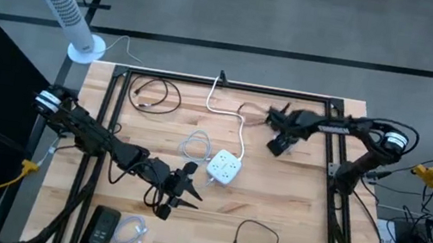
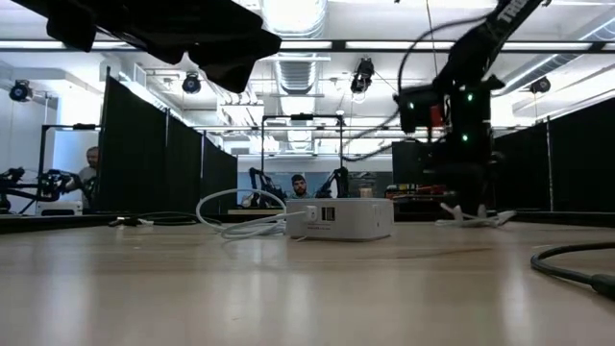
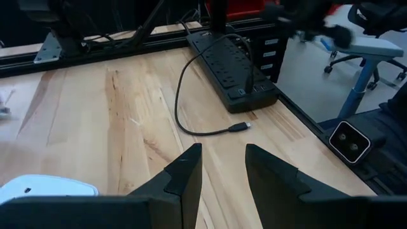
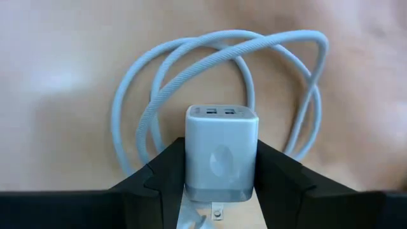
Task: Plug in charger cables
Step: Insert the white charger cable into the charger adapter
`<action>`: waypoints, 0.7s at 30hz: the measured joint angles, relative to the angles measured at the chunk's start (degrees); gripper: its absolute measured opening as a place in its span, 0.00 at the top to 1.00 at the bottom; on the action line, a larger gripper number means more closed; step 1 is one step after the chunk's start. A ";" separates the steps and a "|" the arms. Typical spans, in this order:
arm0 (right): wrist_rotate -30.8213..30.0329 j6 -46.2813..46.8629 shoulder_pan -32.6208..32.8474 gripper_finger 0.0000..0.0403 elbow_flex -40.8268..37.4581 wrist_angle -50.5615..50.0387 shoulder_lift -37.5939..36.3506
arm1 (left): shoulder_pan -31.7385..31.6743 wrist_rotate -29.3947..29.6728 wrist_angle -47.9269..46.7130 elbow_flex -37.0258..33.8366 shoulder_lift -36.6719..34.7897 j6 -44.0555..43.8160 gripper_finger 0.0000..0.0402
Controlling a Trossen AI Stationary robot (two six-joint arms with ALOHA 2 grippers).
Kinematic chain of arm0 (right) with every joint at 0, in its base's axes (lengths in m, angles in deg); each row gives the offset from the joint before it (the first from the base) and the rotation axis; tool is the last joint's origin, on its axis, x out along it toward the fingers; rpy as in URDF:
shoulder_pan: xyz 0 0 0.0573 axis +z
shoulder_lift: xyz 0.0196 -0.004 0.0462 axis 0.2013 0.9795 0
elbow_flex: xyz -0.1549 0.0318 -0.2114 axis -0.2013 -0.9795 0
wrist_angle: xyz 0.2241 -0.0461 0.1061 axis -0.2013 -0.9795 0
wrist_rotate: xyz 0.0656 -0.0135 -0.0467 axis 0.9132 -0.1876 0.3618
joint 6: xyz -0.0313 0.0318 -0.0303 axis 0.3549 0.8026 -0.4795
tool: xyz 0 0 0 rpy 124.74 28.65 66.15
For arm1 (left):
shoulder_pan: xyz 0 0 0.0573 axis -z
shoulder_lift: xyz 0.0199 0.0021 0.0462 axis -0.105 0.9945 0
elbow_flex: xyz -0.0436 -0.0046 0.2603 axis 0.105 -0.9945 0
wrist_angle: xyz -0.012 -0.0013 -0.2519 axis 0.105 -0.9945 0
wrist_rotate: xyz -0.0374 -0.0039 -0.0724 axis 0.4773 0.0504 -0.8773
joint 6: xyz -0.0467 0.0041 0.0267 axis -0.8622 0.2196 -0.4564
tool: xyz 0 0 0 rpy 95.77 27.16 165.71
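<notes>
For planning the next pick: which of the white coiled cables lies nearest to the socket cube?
The white coil lying right beside the socket cube at mid-table. The front-left coil lies far off, near the edge.

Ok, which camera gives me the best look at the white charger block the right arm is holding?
The right wrist view: the white charger block fills the frame between the right end effector fingers, ports visible, over a coiled white cable. The high view shows only the end effector, the low view a dark shape, and the left wrist view nothing of it.
</notes>
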 joint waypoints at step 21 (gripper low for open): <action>-3.00 23.06 42.71 0.64 0.51 -12.15 -20.92 | -0.28 8.71 7.51 0.29 1.38 1.81 0.73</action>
